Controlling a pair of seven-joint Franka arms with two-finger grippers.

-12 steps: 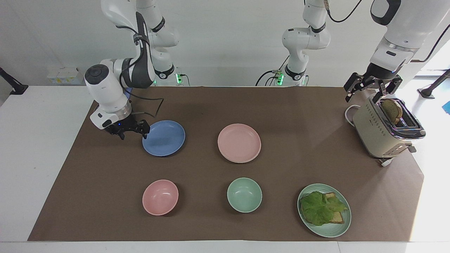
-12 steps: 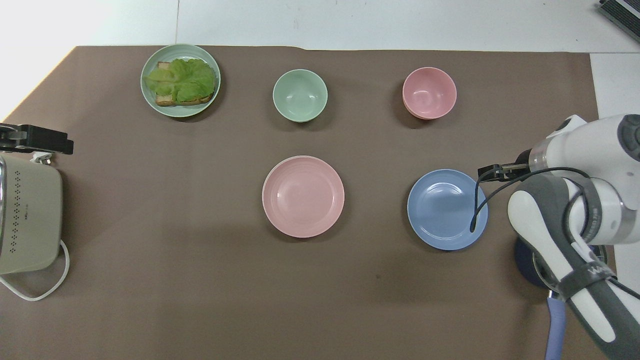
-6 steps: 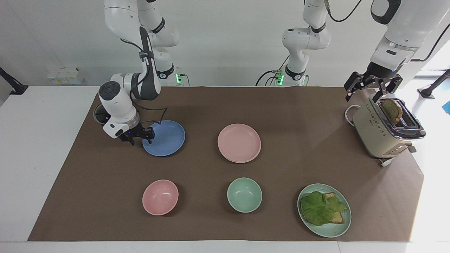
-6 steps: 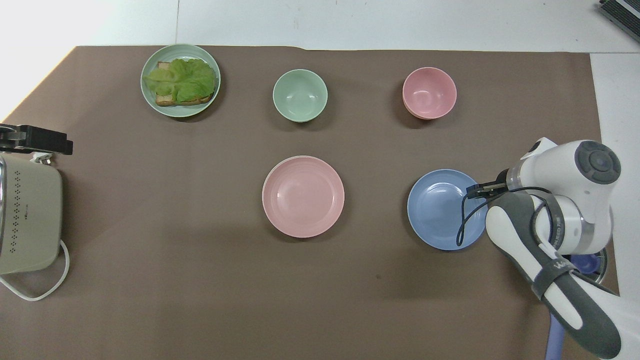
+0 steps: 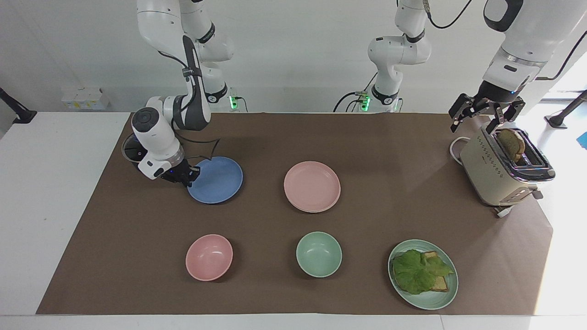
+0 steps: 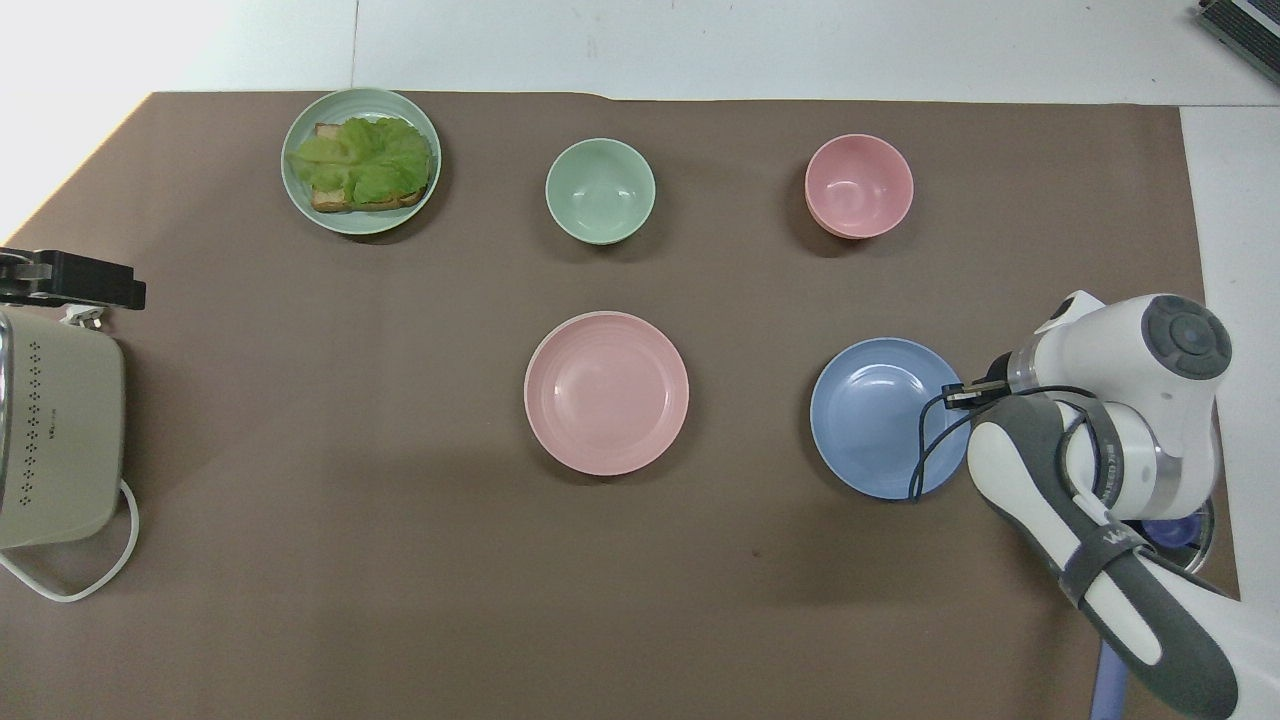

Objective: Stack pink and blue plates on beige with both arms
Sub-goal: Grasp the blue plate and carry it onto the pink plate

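Note:
The blue plate [image 5: 215, 179] [image 6: 880, 418] lies flat on the brown mat toward the right arm's end. My right gripper [image 5: 188, 176] [image 6: 960, 393] is low at its rim on the right arm's side, shut on that rim. The pink plate [image 5: 312, 185] [image 6: 606, 392] rests mid-table; a thin pale edge under it looks like the beige plate [image 5: 312, 211]. My left gripper [image 5: 479, 120] [image 6: 70, 280] hangs open and empty over the toaster.
A beige toaster [image 5: 500, 169] holding a bread slice [image 5: 511, 142] stands at the left arm's end. Farther from the robots sit a pink bowl [image 5: 209, 256], a mint bowl [image 5: 318, 254] and a mint plate [image 5: 447, 293] with lettuce on bread. A dark round container [image 5: 130, 149] sits beside the right arm.
My right gripper has dropped to the blue plate's rim and closed on it; the plate has shifted slightly toward the table's middle. The left arm has not moved.

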